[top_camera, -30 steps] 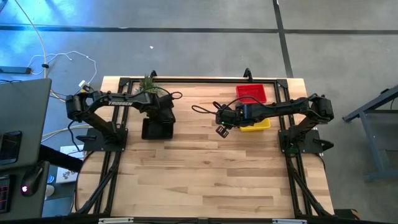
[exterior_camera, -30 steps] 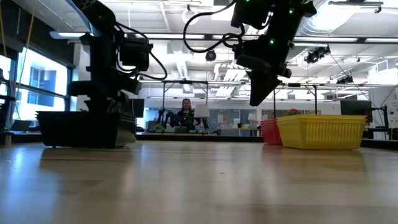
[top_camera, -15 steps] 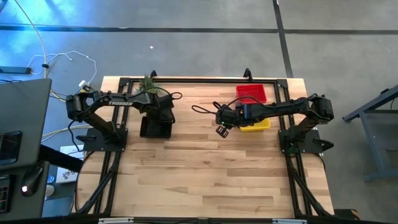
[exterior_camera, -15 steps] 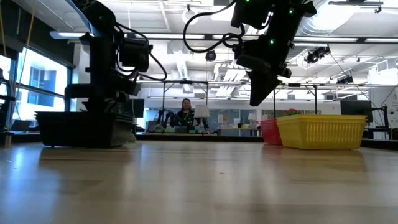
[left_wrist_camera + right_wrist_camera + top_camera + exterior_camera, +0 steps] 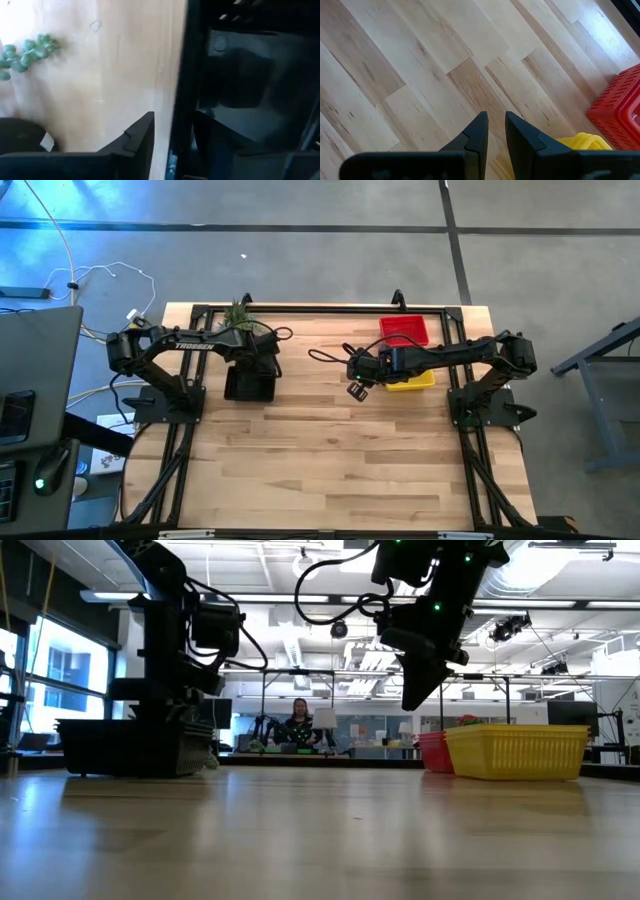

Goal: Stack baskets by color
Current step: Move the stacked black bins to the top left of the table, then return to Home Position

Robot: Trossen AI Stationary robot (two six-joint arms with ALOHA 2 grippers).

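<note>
The black baskets [image 5: 251, 384] are sitting as one dark stack at the back left of the table [image 5: 330, 460], just in front of the small green plant [image 5: 238, 313]; how many are nested there is not showing, and in the left wrist view the inside of the top one is looking bare. The left gripper [image 5: 172, 135] is hanging over this stack with its fingers straddling the top basket's wall, one finger outside and one inside, a gap showing on each side of the wall, so it is not gripping. At the back right a red basket stack [image 5: 404, 331] is resting against the table's far edge, and a yellow basket stack [image 5: 412, 381] is sitting just in front of it, touching or nearly so; the low view is showing them side by side, the yellow one [image 5: 517, 751] nearer the camera and the red one [image 5: 433, 751] partly hidden behind it. Nothing is visible in either, and their layers cannot be counted. That is making three piles in all, one of each color. The right gripper [image 5: 493, 131] is hovering above bare wood beside the yellow stack, its fingers standing narrowly apart and holding nothing.
</note>
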